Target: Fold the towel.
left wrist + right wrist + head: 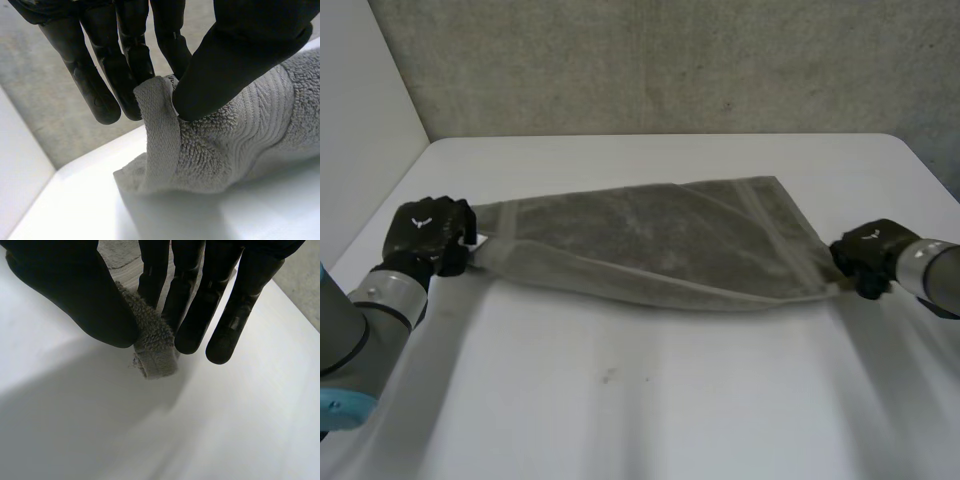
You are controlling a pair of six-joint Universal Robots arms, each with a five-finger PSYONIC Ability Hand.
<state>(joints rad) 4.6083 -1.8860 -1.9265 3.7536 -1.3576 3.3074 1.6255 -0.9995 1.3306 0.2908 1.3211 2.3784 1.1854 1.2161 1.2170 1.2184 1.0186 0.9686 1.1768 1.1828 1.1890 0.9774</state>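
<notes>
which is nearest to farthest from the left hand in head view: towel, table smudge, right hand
1. towel, corner pinched in the left hand
2. smudge, mid table, in front
3. right hand, towel's far corner

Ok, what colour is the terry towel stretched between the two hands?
The terry towel is plain grey, clearest in the head view.

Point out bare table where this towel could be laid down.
A wide bare patch of the table lies between the towel and the table's near edge. Another bare strip runs between the towel's far edge and the wall. It is crowded at the towel's ends, where the left hand and right hand each pinch a corner.
</notes>
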